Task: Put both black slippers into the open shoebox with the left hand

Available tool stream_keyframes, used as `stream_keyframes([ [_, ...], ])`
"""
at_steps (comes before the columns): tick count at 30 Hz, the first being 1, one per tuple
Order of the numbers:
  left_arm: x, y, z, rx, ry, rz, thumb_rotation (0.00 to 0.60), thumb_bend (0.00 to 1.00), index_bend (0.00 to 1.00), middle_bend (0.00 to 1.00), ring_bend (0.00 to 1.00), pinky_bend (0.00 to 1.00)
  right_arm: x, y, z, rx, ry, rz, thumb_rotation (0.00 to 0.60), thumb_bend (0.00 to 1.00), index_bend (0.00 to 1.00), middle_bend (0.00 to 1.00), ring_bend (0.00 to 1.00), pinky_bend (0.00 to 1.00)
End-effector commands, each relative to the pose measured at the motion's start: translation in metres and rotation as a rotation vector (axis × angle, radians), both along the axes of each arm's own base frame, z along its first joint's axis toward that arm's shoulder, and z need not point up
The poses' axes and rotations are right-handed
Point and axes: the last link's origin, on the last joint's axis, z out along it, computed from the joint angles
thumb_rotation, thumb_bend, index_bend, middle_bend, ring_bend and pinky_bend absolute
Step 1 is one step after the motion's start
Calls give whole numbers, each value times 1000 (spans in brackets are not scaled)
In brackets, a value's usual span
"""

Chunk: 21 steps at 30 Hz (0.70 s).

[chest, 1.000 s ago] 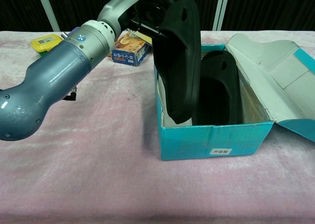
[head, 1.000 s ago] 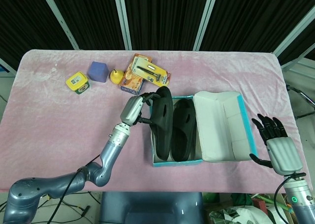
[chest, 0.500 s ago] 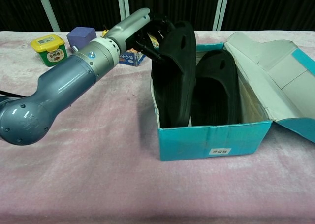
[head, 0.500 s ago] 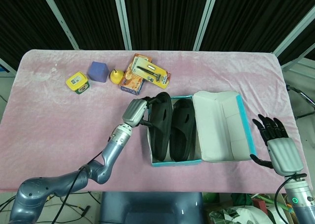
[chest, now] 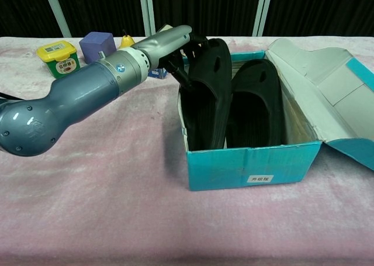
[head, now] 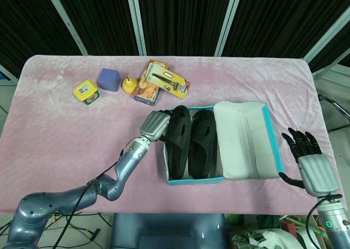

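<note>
Two black slippers occupy the open shoebox (head: 251, 175) on the pink worktop (head: 65, 134).

Far left group, at the back of the worktop: a yellow and green container (head: 86, 91), a purple cube (head: 109, 79), a small yellow pear-shaped item (head: 128, 85), and an orange packaged product (head: 159, 83). All lie well apart from the shoebox except the package, which sits near its back left corner.

Left hand (head: 155, 125): positioned at the back left corner of the shoebox. Its fingers (chest: 193, 41) are curled around the upper end of the left slipper (head: 177, 142) and hold it. This slipper stands tilted on its edge against the left wall of the box, its upper end projecting above the rim.

Right slipper (head: 201, 145): lies inside the box, just beside the left slipper and touching it, leaning on the back wall.

Box lid (head: 246, 139): folded open to the right, its white inner face upward.

Right hand (head: 310, 161): located over the right end of the worktop, just beside the open lid of the shoebox. Its dark fingers (head: 298, 139) are extended and spread; it holds nothing.
</note>
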Motion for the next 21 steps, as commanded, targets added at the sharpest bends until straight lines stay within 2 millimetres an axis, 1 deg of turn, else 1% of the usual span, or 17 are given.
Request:
stream_keyframes([
  [1, 2, 0, 0, -11, 55, -7, 600, 0, 307, 469, 413, 356, 0, 0, 0, -1, 2, -1, 600, 77, 0, 0, 0, 15],
  [4, 2, 0, 0, -27, 86, -5, 600, 0, 235, 408, 377, 317, -1, 1, 1, -3, 0, -5, 600, 77, 0, 0, 0, 15],
  [6, 2, -1, 0, -46, 103, -2, 600, 0, 169, 344, 334, 289, 0, 1, 1, -4, -1, -5, 600, 77, 0, 0, 0, 15],
  [8, 1, -1, 1, -62, 125, -1, 600, 0, 139, 313, 317, 279, 0, 1, 1, -3, -4, -4, 600, 77, 0, 0, 0, 15],
  [11, 2, -2, 6, -65, 132, 2, 597, 0, 118, 275, 296, 261, 0, 0, 0, -1, -4, -1, 600, 77, 0, 0, 0, 15],
  [16, 1, -4, 17, -59, 112, 9, 563, 0, 71, 204, 220, 222, 0, 1, 0, 0, -4, -1, 600, 77, 0, 0, 0, 15],
  [18, 0, -5, 22, -52, 104, 10, 555, 0, 52, 170, 156, 197, 1, 1, 0, 0, -5, 1, 600, 77, 0, 0, 0, 15],
  [21, -1, -6, 28, -51, 92, 12, 544, 0, 31, 131, 92, 171, 1, 0, -1, 5, -5, 1, 600, 77, 0, 0, 0, 15],
])
